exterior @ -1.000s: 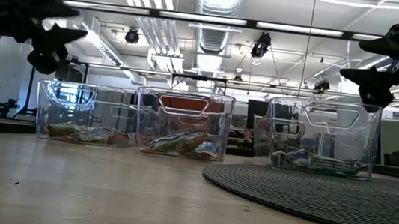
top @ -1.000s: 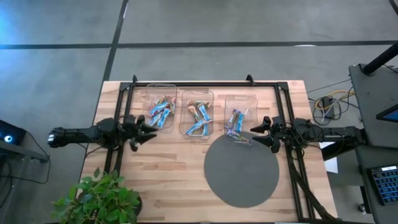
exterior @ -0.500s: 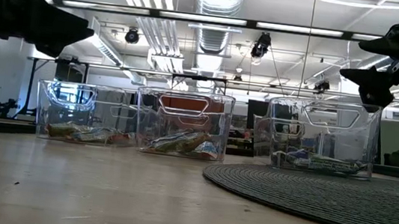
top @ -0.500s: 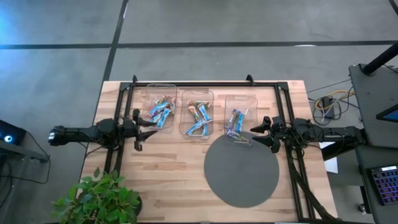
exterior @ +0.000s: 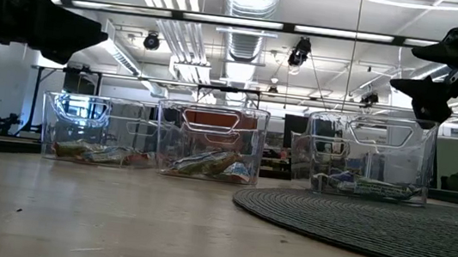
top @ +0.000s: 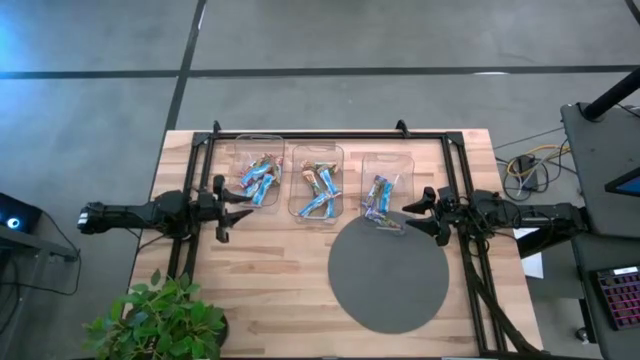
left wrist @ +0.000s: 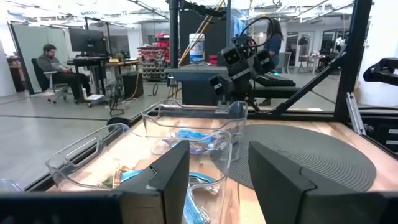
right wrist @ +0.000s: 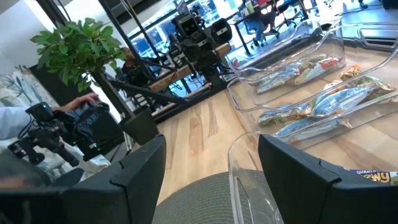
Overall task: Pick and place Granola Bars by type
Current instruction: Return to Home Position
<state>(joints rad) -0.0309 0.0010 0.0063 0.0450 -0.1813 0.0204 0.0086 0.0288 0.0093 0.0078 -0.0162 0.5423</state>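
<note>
Bars lie sorted in three clear bins. Left gripper hovers above the table, fingers spread and empty, the nearest bin just ahead of its tips. Right gripper hangs released and empty too, just beside the end bin, over the mat edge.

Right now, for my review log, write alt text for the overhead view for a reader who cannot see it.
Three clear bins in a row on a wooden table each hold wrapped snack bars. The left gripper and right gripper flank the row, both open and empty, with a round grey mat beside the right gripper.
</note>
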